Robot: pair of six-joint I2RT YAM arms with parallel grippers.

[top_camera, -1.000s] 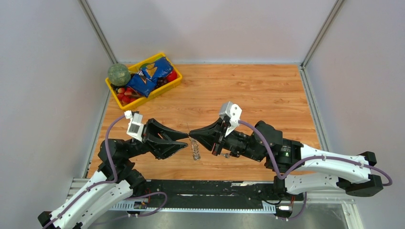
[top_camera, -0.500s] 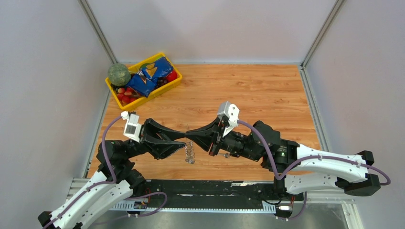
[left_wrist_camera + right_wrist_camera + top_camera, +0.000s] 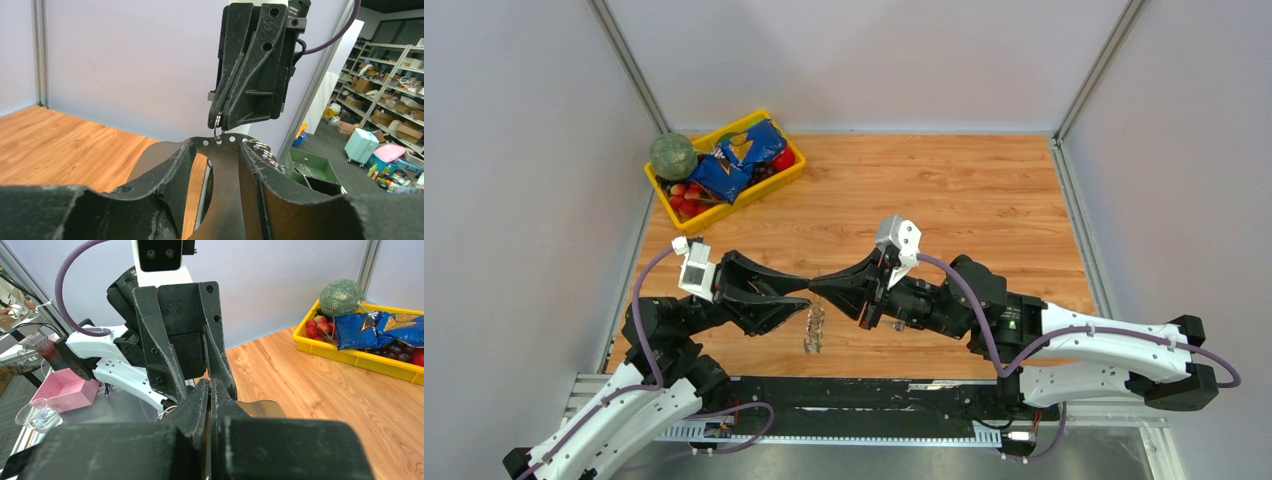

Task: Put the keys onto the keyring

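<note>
Top external view.

Student: Where is the keyring [image 3: 222,165], and what holds it?

Instructor: It is held aloft over the near middle of the table [image 3: 984,200], between the two arms. The left gripper [image 3: 807,294] has its jaws part-way apart, clamped across the keyring's width. The strung keys [image 3: 813,331] dangle below it. The right gripper [image 3: 220,120], jaws together, pinches what appears to be one small silvery key [image 3: 218,125]. In the left wrist view this sits just above the keyring's perforated upper edge.

Student: How would these parts handle?

Instructor: Judged from the frames, they are light, thin, stiff metal, smooth enough to slip or twist between the pads. The dangling keys look free to swing and could tug the keyring off line. The keyring is best gripped on its bare side, away from the fringe. The key is best gripped by the edge of its head, with the hole left clear. Whether the key touches the keyring cannot be told.
</note>
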